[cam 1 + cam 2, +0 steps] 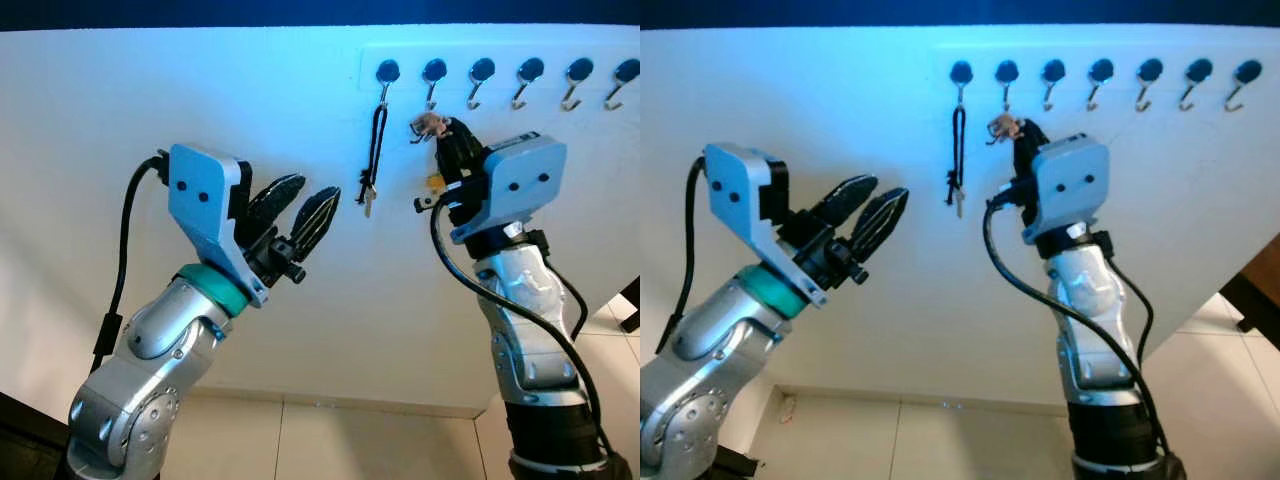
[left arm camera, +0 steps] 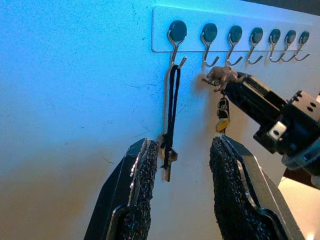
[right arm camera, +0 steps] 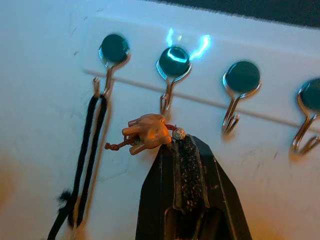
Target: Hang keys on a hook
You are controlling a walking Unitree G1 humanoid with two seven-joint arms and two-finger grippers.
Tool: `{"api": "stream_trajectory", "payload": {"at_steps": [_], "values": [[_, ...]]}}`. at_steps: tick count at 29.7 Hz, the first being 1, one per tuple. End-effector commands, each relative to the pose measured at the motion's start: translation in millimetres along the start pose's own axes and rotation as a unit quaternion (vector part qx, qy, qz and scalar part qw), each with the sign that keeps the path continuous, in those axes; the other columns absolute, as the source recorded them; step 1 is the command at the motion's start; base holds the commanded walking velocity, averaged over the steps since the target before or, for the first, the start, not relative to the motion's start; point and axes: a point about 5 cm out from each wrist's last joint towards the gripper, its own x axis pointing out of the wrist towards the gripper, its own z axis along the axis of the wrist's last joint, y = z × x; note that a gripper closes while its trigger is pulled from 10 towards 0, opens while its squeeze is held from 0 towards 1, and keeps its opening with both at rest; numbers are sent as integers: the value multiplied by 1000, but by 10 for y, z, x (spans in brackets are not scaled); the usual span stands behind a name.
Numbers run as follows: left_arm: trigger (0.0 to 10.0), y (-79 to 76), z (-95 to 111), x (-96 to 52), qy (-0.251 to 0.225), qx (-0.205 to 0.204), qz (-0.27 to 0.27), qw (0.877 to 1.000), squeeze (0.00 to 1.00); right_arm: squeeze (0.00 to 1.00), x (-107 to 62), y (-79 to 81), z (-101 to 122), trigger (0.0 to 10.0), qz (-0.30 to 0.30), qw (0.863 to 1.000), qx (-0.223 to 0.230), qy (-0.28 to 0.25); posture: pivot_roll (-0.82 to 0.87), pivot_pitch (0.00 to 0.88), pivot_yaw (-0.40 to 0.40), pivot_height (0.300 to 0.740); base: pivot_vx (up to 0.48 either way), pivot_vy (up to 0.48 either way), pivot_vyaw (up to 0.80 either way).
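Right wrist view: your keys, marked by a small tan animal charm (image 3: 147, 132), sit pinched in the right gripper (image 3: 183, 145) just below the second hook (image 3: 170, 95) (a black-corded key (image 1: 372, 160) already hangs on the first). Your left gripper (image 1: 296, 215) hovers beside it, fingers spread.

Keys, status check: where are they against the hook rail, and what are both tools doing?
Right tool shut on keys, charm just below second hook. Left tool open, idle. First hook already holds a black lanyard; not in the way.
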Motion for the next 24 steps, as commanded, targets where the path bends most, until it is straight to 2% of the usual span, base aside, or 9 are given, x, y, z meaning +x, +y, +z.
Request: {"api": "stream_trajectory", "payload": {"at_steps": [1, 4, 15, 19, 24], "values": [[10000, -8, -21, -5, 7, -2, -3, 1000, 0, 0, -23, 47, -10, 10000, 7, 1000, -1, 1, -109, 50, 123, 740, 0, 0, 0], [10000, -4, -21, -6, 8, -1, -3, 1000, 0, 0, -14, 55, -8, 10000, 8, 1000, 0, -1, -105, 50, 124, 740, 0, 0, 0], [10000, -7, -25, -12, 9, 0, -3, 1000, 0, 0, 44, 75, 242, 10000, 42, 998, -2, -49, -102, 50, 123, 740, 0, 0, 0], [10000, -16, -25, -1, 9, -2, -6, 1000, 0, 0, 157, 8, 539, 10000, 43, 994, -1, -102, -112, 52, 130, 740, 0, 0, 0], [10000, -18, -22, 9, 7, -3, -8, 1000, 0, 0, 231, -62, 635, 10000, 31, 992, -6, -123, -113, 51, 132, 740, 0, 0, 0]]}}
